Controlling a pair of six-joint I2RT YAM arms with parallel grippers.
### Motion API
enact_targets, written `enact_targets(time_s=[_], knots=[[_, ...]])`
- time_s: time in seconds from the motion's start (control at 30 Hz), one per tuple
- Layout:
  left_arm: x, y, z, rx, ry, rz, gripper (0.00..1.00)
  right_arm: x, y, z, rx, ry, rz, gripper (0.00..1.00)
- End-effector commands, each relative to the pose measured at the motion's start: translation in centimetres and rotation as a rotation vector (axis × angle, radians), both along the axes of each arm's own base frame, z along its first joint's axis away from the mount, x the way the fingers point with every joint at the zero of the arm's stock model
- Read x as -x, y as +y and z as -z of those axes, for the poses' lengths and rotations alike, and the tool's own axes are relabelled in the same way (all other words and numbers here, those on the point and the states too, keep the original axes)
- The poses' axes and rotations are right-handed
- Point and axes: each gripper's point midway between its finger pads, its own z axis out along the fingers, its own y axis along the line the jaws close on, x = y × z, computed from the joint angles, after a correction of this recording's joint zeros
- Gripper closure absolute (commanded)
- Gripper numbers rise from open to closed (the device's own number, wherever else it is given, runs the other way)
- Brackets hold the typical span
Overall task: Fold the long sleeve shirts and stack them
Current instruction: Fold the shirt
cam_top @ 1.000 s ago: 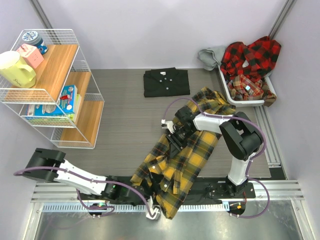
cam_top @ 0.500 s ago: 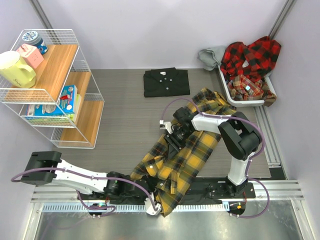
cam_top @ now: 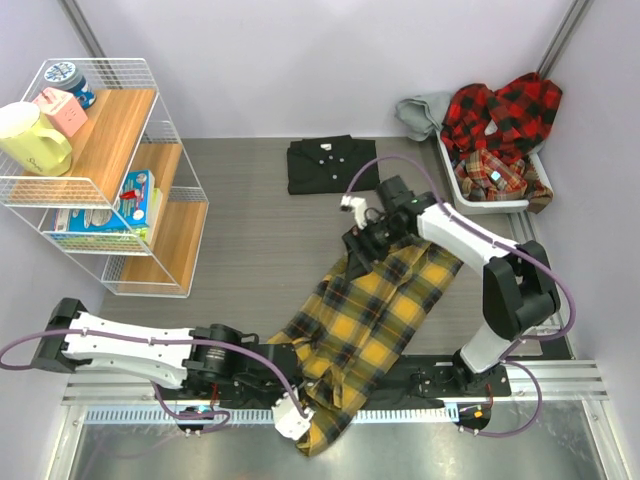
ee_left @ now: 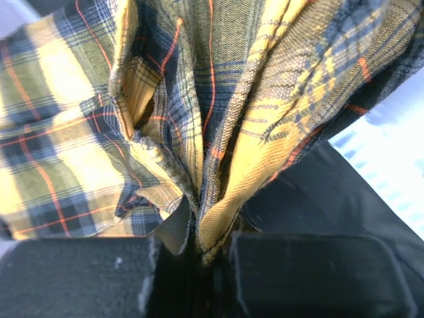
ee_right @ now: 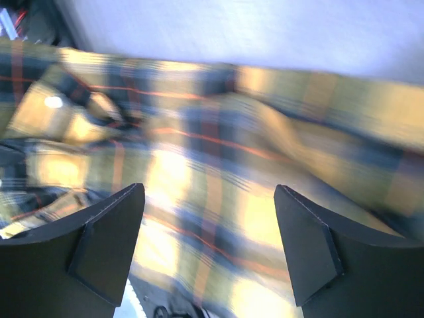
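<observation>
The left gripper [ee_left: 195, 255] is pinched tight on a fold of the yellow-and-black plaid shirt [cam_top: 375, 310] sprawled over the near edge of the table [cam_top: 250, 260], the right gripper [ee_right: 209, 212] spread wide above its far end; shelf box [cam_top: 140, 197] lettering unreadable

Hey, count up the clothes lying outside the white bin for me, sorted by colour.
Yellow-and-black plaid shirt: 1
Black shirt: 1
Grey garment: 1
Total: 3
</observation>
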Motion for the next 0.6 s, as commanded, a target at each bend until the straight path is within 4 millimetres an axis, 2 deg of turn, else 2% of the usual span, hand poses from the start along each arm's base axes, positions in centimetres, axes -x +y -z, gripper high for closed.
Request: enact_targets(time_s=[0.0, 0.03, 0.07, 0.13, 0.2, 0.23, 0.3, 0.33, 0.4, 0.43, 0.47, 0.53, 0.57], knots=[[0.3, 1.0, -1.4, -0.124, 0.068, 0.063, 1.0, -2.2, -4.2, -0.9, 0.034, 0.002, 0.091, 0.15], [-0.1, 0.7, -1.8, -0.125, 0.056, 0.086, 1.0, -2.7, -5.3, -1.0, 0.036, 0.014, 0.124, 0.15], [-0.7, 0.6, -1.8, -0.146, 0.055, 0.084, 1.0, -3.0, -5.8, -1.2, 0.028, 0.017, 0.14, 0.15], [-2.1, -0.8, -2.7, -0.156, 0.049, 0.112, 1.0, -3.3, -6.6, -1.1, 0.033, 0.026, 0.161, 0.16], [-2.7, -1.2, -3.4, -0.178, 0.073, 0.14, 1.0, -3.6, -7.5, -0.8, 0.048, 0.028, 0.172, 0.16], [-4.2, -2.4, -4.0, -0.179, 0.067, 0.141, 1.0, -3.6, -7.8, -0.7, 0.051, 0.032, 0.181, 0.16], [-5.3, -2.7, -4.1, -0.217, 0.091, 0.165, 0.99, -3.9, -8.5, -0.5, 0.048, 0.045, 0.199, 0.16], [-6.9, -4.0, -4.7, -0.218, 0.09, 0.152, 0.99, -3.9, -8.7, -0.4, 0.042, 0.056, 0.207, 0.16], [-8.0, -4.6, -4.9, -0.255, 0.093, 0.198, 0.97, -4.3, -9.3, -0.2, 0.033, 0.078, 0.229, 0.16], [-8.8, -5.2, -3.8, -0.297, 0.126, 0.202, 0.97, -4.2, -9.5, -0.1, 0.034, 0.09, 0.233, 0.17], [-9.8, -6.8, -5.3, -0.263, 0.105, 0.226, 0.96, -4.5, -9.8, -0.2, 0.032, 0.09, 0.242, 0.17], [-10.4, -7.3, -5.0, -0.308, 0.144, 0.244, 0.95, -4.5, -10.3, 0.0, 0.026, 0.108, 0.256, 0.17], [-11.8, -9.0, -5.3, -0.3, 0.14, 0.252, 0.94, -4.3, -10.5, 0.1, 0.026, 0.117, 0.26, 0.17]])
